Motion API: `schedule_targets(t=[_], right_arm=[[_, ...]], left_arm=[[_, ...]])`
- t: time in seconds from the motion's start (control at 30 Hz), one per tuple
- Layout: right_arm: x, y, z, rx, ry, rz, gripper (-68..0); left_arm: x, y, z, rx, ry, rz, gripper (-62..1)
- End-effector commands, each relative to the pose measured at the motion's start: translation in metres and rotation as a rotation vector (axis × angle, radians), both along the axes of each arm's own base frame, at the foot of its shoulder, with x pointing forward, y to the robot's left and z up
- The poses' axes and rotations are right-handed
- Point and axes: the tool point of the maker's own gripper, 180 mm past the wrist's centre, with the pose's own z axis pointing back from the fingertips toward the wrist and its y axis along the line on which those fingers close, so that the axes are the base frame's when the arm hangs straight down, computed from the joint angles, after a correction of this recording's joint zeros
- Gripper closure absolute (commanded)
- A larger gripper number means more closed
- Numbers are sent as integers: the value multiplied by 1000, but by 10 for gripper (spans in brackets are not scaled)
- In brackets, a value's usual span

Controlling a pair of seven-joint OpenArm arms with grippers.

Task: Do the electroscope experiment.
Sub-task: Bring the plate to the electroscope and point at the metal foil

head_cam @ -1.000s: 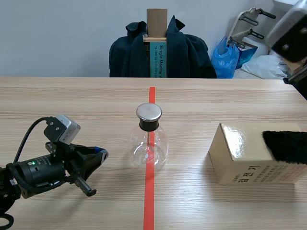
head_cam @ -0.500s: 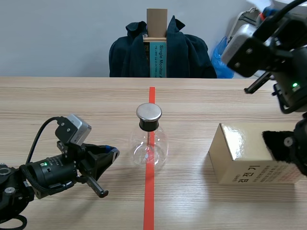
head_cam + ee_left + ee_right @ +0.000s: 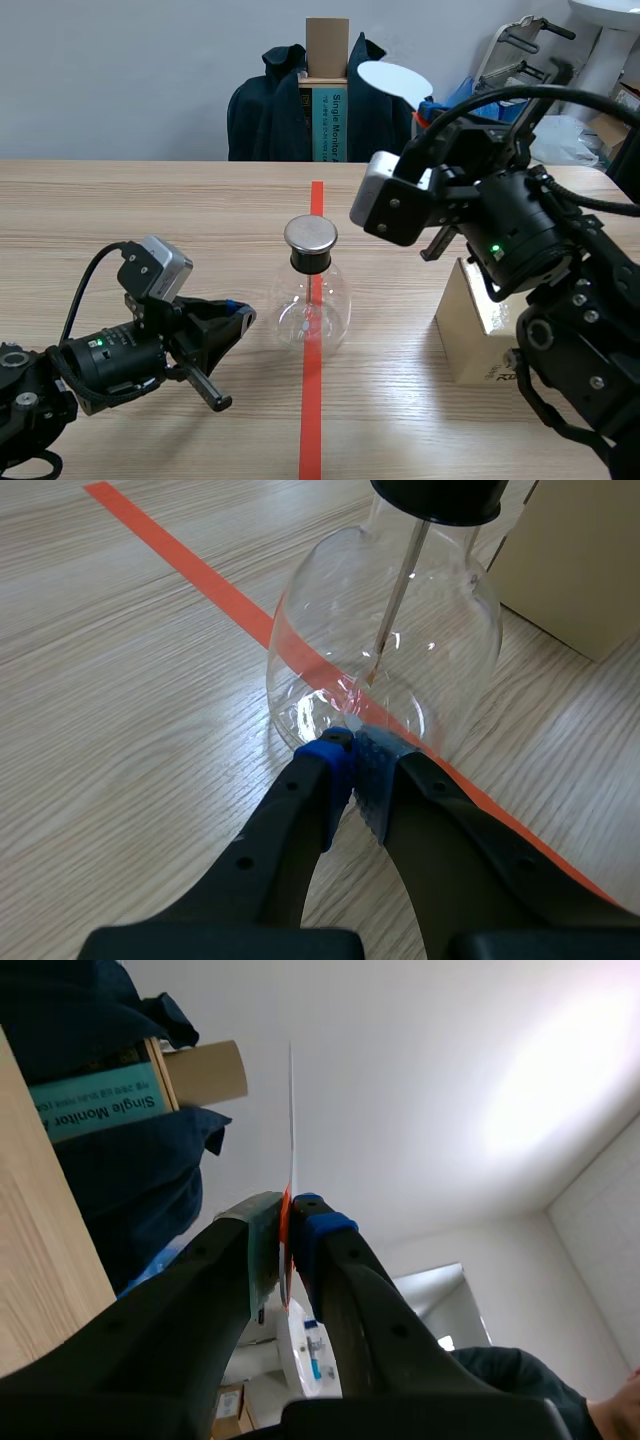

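sitting in the middle of the tabletop (image 3: 140, 215), right on the red tape line (image 3: 311, 430), is the glass flask (image 3: 311, 312). it has a round belly, a black plug (image 3: 310, 262) in its neck and a shiny metal cap (image 3: 311, 234) on top. a thin rod (image 3: 396, 605) hangs down inside it from the plug.

the left tool (image 3: 352, 752) is low over the tabletop. its two fingers are pressed together with nothing between them. the tips are beside the belly of the flask, just short of touching it.

the right tool (image 3: 287, 1225) is up in the air, closed tight on the edge of a thin white sheet (image 3: 393, 78). a tan box (image 3: 460, 335) sits on the robot's right side of the flask, partly behind the right arm.

i think the flask is light and would break easily. its glass is smooth and round, so it could slip, slide or tip over if pushed hard. the neck by the black plug looks like the best place to hold it, and the belly should only get a soft touch.

the sheet looks thin, light and bendy, so a pinch at its edge seems right. it most likely has to come close to the metal cap, slowly, without bumping it.
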Motion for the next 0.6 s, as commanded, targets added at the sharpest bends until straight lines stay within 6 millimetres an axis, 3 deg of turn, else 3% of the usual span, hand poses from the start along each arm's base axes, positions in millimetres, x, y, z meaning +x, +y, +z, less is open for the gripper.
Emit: schedule_targets(t=[0.0, 0.17, 0.57], right_arm=[[4, 1, 6, -14, -30, 2, -6], [-1, 6, -15, -42, 16, 14, -6], [-27, 7, -44, -81, 71, 23, -6]], left_arm=[[3, -3, 11, -15, -36, -11, -37], [3, -3, 10, -12, -36, -12, -37], [3, -3, 9, -6, -30, -12, -36]])
